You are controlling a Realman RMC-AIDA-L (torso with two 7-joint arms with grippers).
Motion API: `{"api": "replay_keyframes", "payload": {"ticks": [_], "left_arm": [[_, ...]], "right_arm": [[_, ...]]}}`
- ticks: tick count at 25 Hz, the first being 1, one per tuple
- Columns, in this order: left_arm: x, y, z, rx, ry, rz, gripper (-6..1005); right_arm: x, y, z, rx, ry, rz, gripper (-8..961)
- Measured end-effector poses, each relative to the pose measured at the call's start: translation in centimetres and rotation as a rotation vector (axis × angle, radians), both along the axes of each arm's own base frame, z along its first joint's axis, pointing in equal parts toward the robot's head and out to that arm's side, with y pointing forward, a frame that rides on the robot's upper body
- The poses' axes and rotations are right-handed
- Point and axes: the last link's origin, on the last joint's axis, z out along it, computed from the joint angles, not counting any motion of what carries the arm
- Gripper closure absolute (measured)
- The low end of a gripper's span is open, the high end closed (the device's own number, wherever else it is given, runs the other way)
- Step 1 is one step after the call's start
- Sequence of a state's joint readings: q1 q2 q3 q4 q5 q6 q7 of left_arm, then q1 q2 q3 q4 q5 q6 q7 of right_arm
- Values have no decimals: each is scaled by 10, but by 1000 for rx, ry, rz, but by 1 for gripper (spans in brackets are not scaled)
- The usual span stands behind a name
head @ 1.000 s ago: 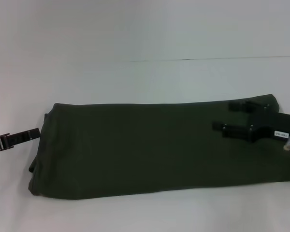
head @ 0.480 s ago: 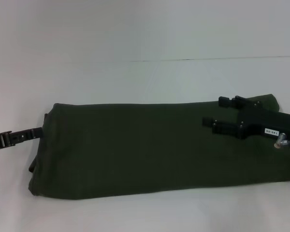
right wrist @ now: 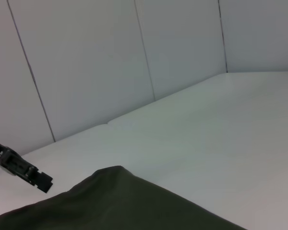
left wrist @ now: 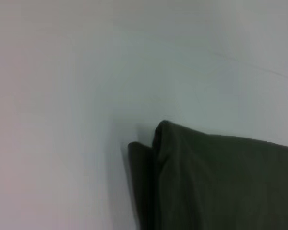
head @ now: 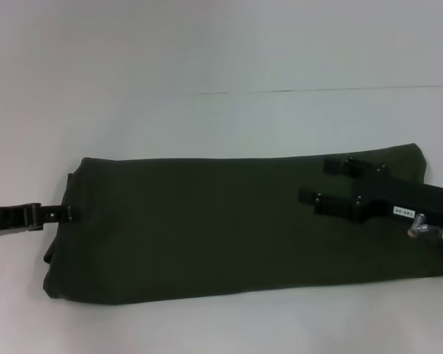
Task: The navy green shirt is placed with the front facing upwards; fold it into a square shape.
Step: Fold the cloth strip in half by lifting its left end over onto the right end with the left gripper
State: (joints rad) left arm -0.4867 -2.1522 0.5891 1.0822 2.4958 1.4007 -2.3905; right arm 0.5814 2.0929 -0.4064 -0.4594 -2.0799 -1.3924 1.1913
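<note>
Head view: the navy green shirt (head: 236,221) lies on the white tabletop (head: 221,118) as a long folded band running left to right, plain dark fabric uppermost, no lettering showing; its left end shows stacked layers at the edge; its right end reaches near the picture's right side. The right gripper (head: 317,183) sits over the shirt's right part, pointing toward the left, two dark fingers (head: 338,167) visibly spread with green fabric showing between them; jaws apart, holding nothing; whether the fingers touch the cloth cannot be told. The left gripper (head: 63,214) comes in low from the left edge, its tip at the shirt's left end, just at the fabric edge; seen edge-on as one thin dark bar, so the state of its jaws cannot be told.

Left wrist view: a folded corner of the shirt (left wrist: 216,182) on the tabletop (left wrist: 62,96); two layers visible, the upper one rounded over a lower one that sticks out slightly; own fingers not in frame.

Right wrist view: a rounded fold of the shirt (right wrist: 120,201) in the foreground; pale wall panels (right wrist: 86,67) behind the tabletop (right wrist: 206,129); the left gripper (right wrist: 38,180) shows farther off as a dark tip beside the shirt's far end.
</note>
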Motion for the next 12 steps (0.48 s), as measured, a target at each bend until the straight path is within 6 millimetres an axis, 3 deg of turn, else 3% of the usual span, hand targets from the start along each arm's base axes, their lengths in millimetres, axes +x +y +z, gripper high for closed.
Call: {"api": "replay_keyframes", "payload": {"ticks": [12], "left_arm": [[-15, 0, -12, 24, -5, 51, 109]], "right_arm": [[-3, 1, -4, -3, 2, 6, 53]]}}
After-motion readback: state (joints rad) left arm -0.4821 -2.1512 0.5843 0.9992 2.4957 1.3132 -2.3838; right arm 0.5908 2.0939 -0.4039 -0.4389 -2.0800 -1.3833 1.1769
